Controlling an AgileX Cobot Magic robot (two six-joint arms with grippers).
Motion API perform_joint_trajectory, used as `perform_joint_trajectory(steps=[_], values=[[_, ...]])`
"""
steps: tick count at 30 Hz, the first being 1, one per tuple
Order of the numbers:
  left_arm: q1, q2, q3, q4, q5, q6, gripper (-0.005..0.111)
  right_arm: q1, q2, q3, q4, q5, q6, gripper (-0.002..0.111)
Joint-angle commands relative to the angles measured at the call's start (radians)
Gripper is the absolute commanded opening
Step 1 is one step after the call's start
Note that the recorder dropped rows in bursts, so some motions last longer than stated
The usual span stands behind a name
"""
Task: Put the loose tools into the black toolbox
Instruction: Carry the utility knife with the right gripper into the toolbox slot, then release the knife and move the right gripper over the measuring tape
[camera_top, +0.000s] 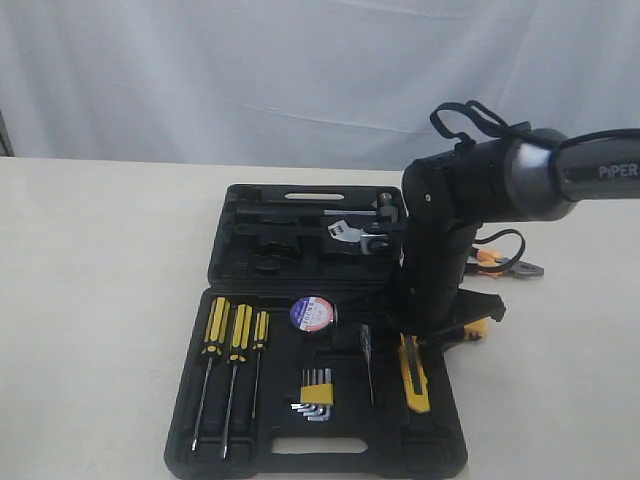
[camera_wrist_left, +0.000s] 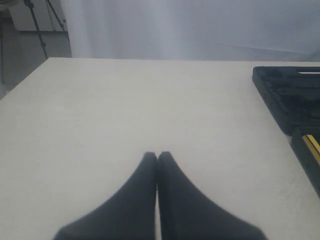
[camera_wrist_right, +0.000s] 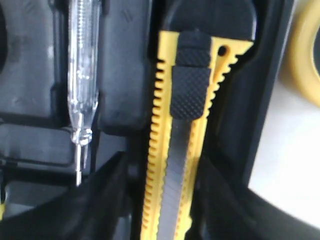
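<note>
Right wrist view: the right gripper (camera_wrist_right: 162, 167) has its jaws apart either side of the utility knife (camera_wrist_right: 190, 85), which lies in its slot in the black toolbox (camera_wrist_right: 120, 75), so it should probably rise straight up without snagging it before reaching for the tape measure (camera_wrist_right: 307, 55) just beyond the wall.

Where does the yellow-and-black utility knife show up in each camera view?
Exterior view: the utility knife lies in the nearer half of the toolbox, by its right edge.
Left wrist view: not in it.
Right wrist view: the middle of the picture, in its slot.
Shared landmark: the black toolbox, in all three.
</note>
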Motion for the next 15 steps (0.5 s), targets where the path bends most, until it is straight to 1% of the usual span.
perform_joint_trajectory(steps=[1, 7, 15], values=[[-0.005, -0.001, 0.003, 0.000, -0.005, -0.006, 0.000, 0.000, 0.005, -0.003, 0.000, 0.005, -0.009, 0.054], [-0.005, -0.001, 0.003, 0.000, -0.005, -0.006, 0.000, 0.000, -0.006, -0.003, -0.009, 0.008, -0.002, 0.054], [-0.005, -0.001, 0.003, 0.000, -0.005, -0.006, 0.000, 0.000, -0.090, -0.003, -0.054, -0.031, 0.007, 0.054]])
